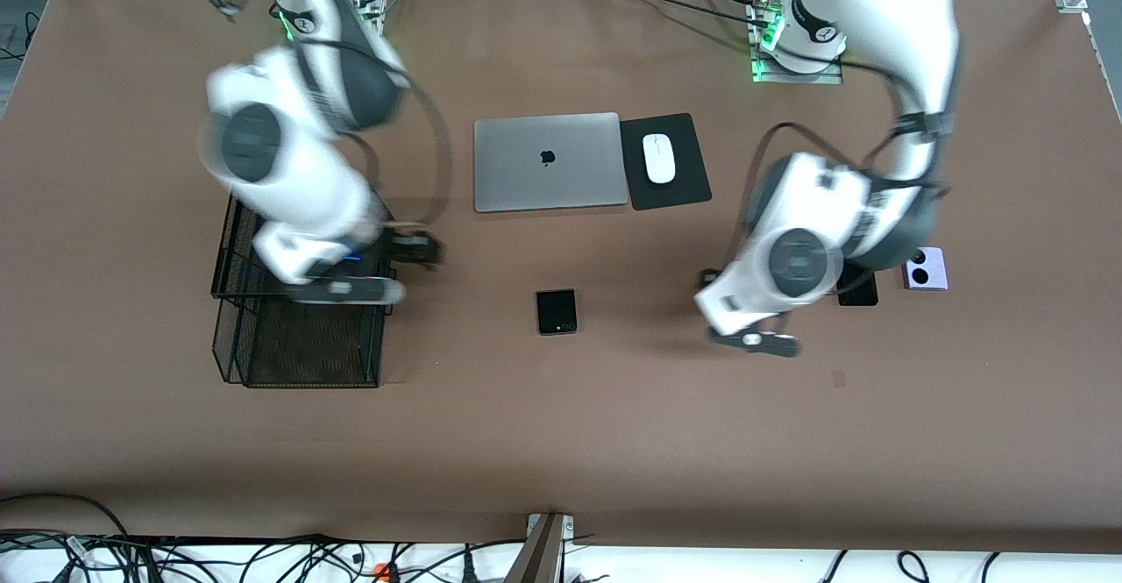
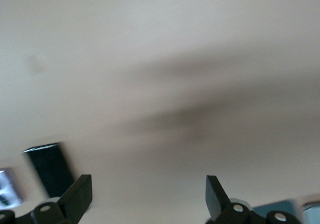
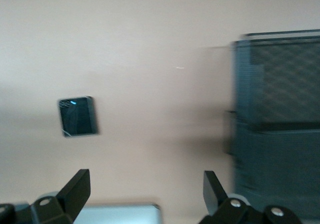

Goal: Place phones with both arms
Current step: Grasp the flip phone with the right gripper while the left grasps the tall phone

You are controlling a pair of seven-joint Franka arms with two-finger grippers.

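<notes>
A small black flip phone (image 1: pixel 557 311) lies mid-table, nearer the front camera than the laptop; it also shows in the right wrist view (image 3: pixel 77 115). A long black slab phone (image 1: pixel 859 290) lies toward the left arm's end, mostly hidden under the left arm; it also shows in the left wrist view (image 2: pixel 47 166). A lavender flip phone (image 1: pixel 925 268) with two black lenses lies beside it. My left gripper (image 1: pixel 712 283) (image 2: pixel 149 184) is open and empty over bare table between the black flip phone and the slab phone. My right gripper (image 1: pixel 425 252) (image 3: pixel 146 181) is open and empty over the table beside the mesh tray.
A black wire mesh tray (image 1: pixel 298 342) (image 3: pixel 277 119) stands at the right arm's end, partly under the right arm. A closed silver laptop (image 1: pixel 546 160) and a white mouse (image 1: pixel 659 158) on a black pad (image 1: pixel 688 184) lie farther back.
</notes>
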